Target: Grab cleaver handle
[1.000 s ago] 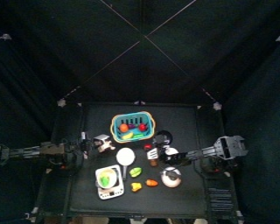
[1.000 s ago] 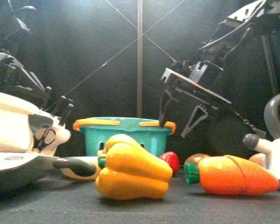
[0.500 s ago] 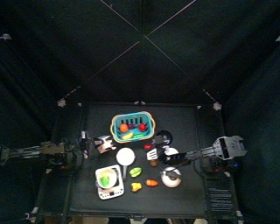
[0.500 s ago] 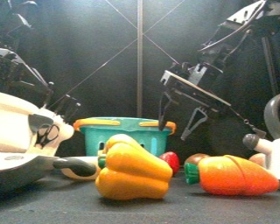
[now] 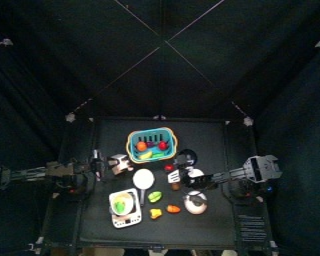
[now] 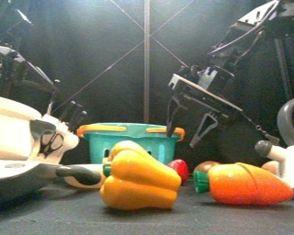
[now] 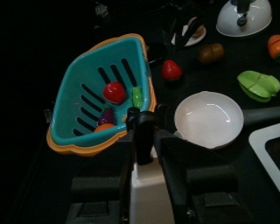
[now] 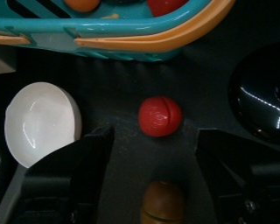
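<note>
Pepper (image 6: 140, 179) and carrot (image 6: 242, 184): nearest, at the desk's (image 5: 216, 140) front edge, well in front of the basket (image 6: 131, 138). They lie as they did a second ago.
My left gripper (image 7: 143, 153): front-left of the basket, open and empty by the pale knife block. Its jaw opening is unchanged.
My right gripper (image 8: 154, 142): front-right of the basket, jaws wide apart above the tomato (image 8: 160, 116). It has not shifted.
Basket: farthest back, unmoved.
</note>
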